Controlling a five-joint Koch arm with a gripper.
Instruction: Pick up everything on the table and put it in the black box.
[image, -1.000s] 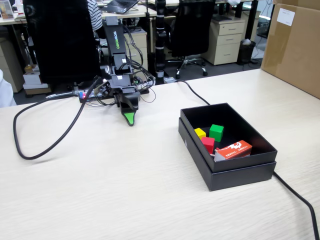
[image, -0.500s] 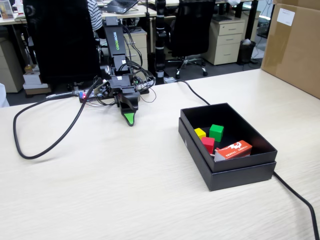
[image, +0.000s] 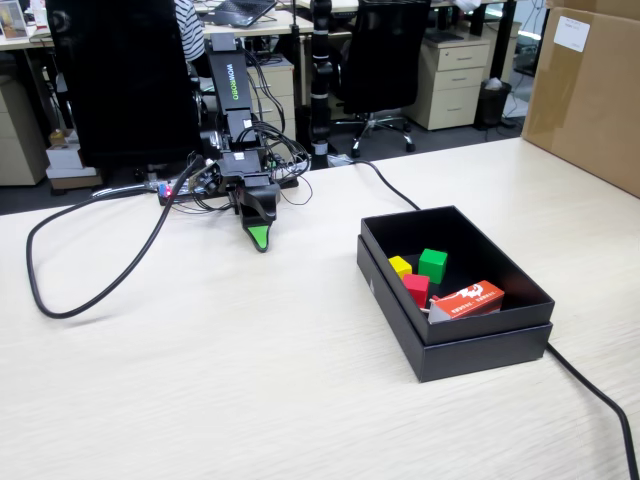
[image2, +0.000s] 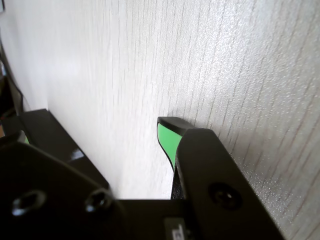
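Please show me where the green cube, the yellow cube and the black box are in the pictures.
green cube (image: 433, 264): fixed view, on its front face.
yellow cube (image: 400, 265): fixed view, on its top face.
black box (image: 480, 351): fixed view, on its near outer wall.

I see even, soft office light on the worktop (image: 250, 370) in the fixed view; my wrist view blurs up close, brightest at left.

Printed carton (image: 468, 299), brown carton (image: 587, 92), cables (image: 90, 262).
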